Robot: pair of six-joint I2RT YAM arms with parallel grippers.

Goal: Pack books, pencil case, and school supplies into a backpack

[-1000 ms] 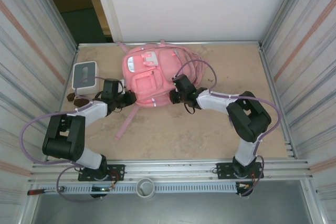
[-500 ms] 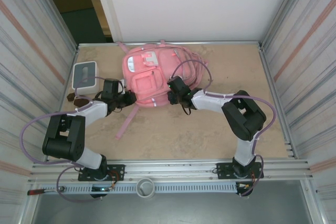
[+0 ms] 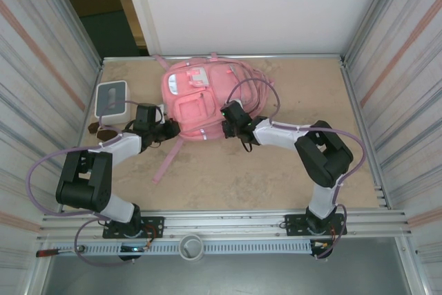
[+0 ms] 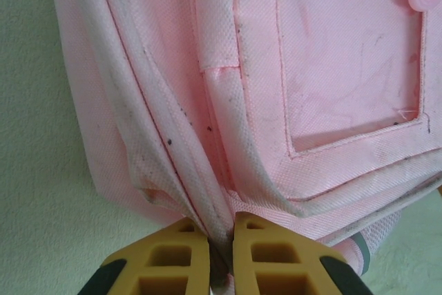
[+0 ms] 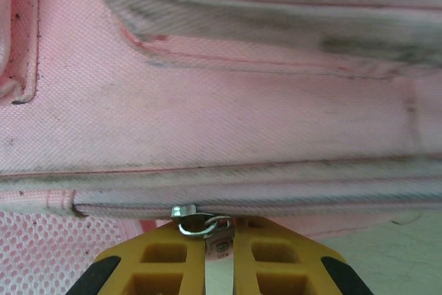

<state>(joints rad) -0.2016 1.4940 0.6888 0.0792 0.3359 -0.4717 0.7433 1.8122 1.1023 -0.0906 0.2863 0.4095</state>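
No legible text, brand or number. Pale patches [image 3: 196, 76] on the backpack [image 3: 207, 112] front: too small to read.

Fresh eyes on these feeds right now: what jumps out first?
The big pink backpack lies flat at the table's back centre, with both arms reaching to its near edge. The left gripper pinches a fold of fabric at its near-left corner; the right gripper is closed on the metal zipper pull along the near-right edge. A white box sits to its left.

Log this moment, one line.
left gripper: shut on backpack edge | right gripper: shut on zipper pull | backpack: lying flat
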